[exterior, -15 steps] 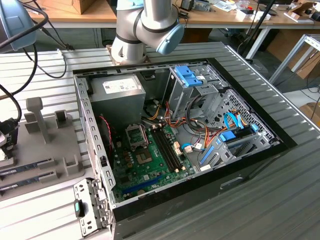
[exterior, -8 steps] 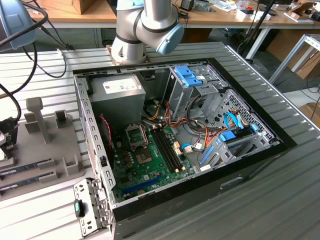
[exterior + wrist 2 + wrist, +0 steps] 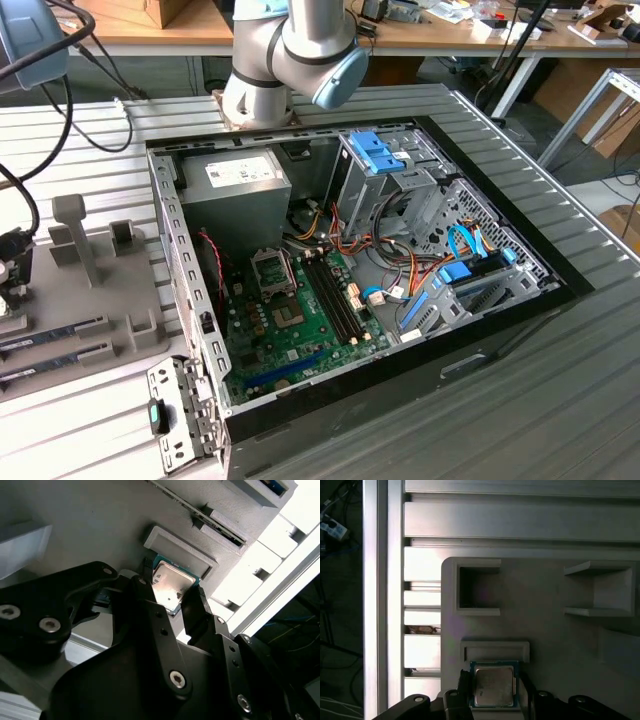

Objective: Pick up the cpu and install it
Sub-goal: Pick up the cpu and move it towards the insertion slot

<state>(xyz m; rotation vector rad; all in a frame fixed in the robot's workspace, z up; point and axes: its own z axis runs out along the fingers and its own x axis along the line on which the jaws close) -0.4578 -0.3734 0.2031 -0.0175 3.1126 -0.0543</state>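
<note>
The cpu (image 3: 493, 686), a small silver-topped square with a green rim, lies on the grey holder plate (image 3: 555, 645) against a low raised stop (image 3: 495, 649). In both wrist views my gripper (image 3: 493, 692) has a black finger (image 3: 464, 696) tight against each side of the chip, shut on it. The second wrist view shows the cpu (image 3: 171, 581) between the same fingertips (image 3: 196, 605) of the gripper (image 3: 170, 591), still resting on the plate. In the exterior view the metal-framed socket (image 3: 272, 268) sits on the green motherboard (image 3: 300, 320) inside the open computer case.
The holder plate (image 3: 95, 300) lies at the exterior view's left with upright pegs and long memory sticks (image 3: 50, 338). The case holds a grey power-supply box (image 3: 235, 195), blue drive brackets (image 3: 378, 152) and loose cables (image 3: 400, 275). The arm's base (image 3: 290, 60) stands behind the case.
</note>
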